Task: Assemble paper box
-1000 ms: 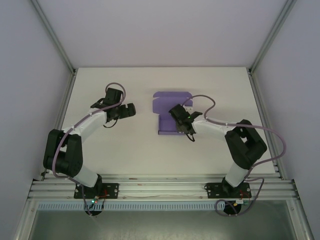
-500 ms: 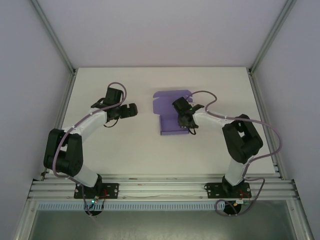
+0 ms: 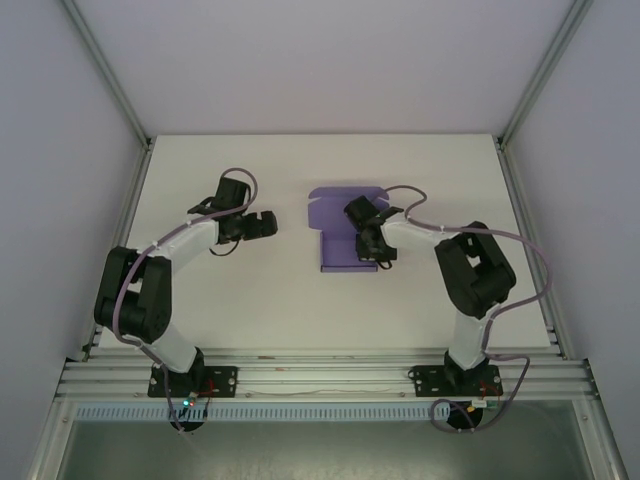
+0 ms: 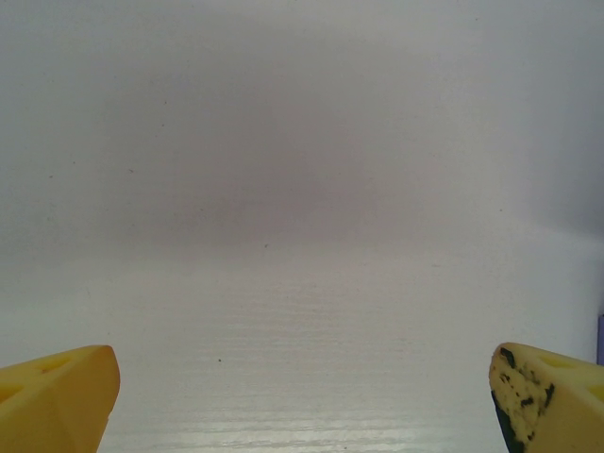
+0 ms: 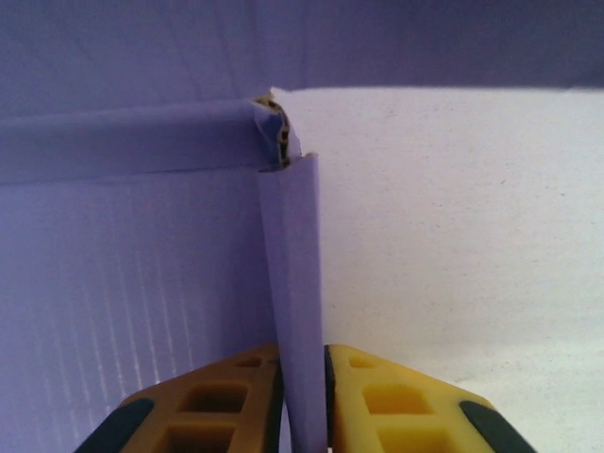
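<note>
The paper box is a lavender-purple card piece lying in the middle of the white table, partly folded, with a flap spread out at its far end. My right gripper sits at the box's right edge. In the right wrist view its yellow fingers are shut on the box's upright side wall, which runs away to a folded corner. My left gripper hovers over bare table to the left of the box, open wide, with its yellow fingertips far apart and nothing between them.
Aluminium frame posts and pale walls enclose the table on the left, right and back. A metal rail carrying both arm bases runs along the near edge. Bare white table lies under the left gripper.
The right gripper has moved up along the box's right edge towards the far end and closed tighter on the side wall. The left arm has shifted slightly right, still open.
</note>
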